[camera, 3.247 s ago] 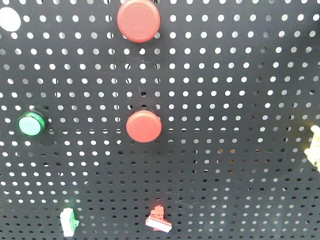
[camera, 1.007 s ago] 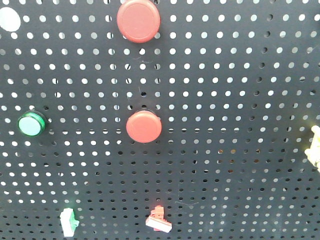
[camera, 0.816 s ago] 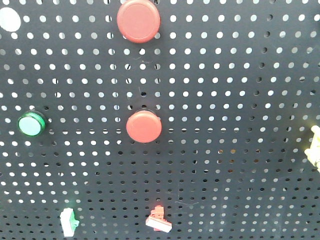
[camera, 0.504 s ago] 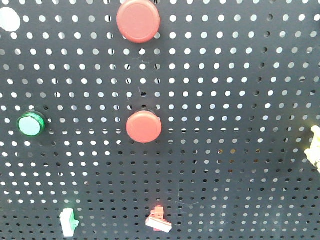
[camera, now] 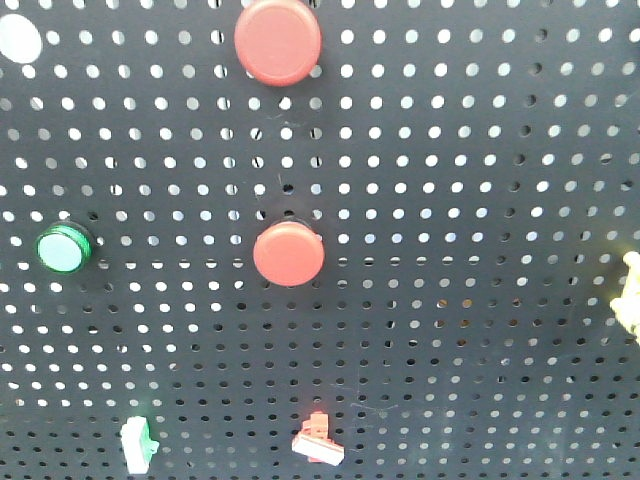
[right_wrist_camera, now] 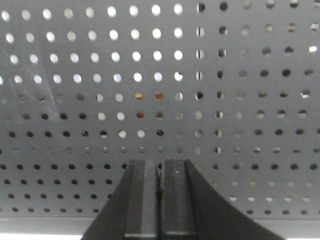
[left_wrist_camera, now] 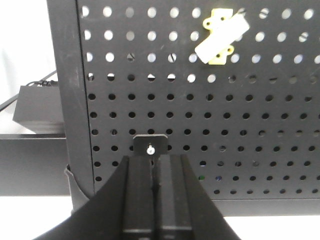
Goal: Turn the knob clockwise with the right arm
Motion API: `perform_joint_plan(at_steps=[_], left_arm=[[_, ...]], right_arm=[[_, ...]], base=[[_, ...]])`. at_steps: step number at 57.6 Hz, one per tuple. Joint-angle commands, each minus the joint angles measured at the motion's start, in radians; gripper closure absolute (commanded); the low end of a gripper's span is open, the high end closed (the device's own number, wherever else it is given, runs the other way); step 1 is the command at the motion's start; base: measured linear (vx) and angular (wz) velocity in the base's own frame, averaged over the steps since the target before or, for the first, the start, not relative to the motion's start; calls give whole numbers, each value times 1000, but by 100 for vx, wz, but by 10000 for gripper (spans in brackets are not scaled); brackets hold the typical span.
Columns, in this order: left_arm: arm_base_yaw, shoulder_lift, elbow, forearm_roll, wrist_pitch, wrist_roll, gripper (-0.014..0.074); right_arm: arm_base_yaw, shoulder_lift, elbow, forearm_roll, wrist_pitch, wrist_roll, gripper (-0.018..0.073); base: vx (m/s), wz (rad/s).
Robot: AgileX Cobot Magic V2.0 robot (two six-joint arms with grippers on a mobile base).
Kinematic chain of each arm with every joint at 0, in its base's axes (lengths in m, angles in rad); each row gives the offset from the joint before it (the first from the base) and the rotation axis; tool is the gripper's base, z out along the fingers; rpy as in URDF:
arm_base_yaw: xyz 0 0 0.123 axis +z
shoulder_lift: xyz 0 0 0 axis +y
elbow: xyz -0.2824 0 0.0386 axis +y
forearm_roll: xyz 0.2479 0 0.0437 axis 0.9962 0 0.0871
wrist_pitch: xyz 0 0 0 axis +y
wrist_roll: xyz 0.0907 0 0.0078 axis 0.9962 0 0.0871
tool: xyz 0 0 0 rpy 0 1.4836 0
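While my right gripper (right_wrist_camera: 159, 200) faces bare pegboard (right_wrist_camera: 250, 150) with fingers pressed together on nothing, I see the left gripper (left_wrist_camera: 155, 195) equally closed below a yellow knob (left_wrist_camera: 221, 36); 2 red buttons (camera: 288, 253) sit left of it.

large button (camera: 278, 41) above smaller button (camera: 288, 253), round lamp (camera: 64, 249) leftward (same pegboard (camera: 480, 200))
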Motion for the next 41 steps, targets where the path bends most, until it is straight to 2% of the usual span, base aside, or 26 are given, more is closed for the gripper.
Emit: perform_joint_plan(at_steps=[1,41], left_arm=[[-2,-11,11,-3,-85,-2,603],[-2,-11,11,-3,-85,-2,603]], right_arm=[[-8,-9,7,-3,-73,-11,568],[-8,-9,7,-3,-73,-11,568]], base=[[0,0],[0,0]])
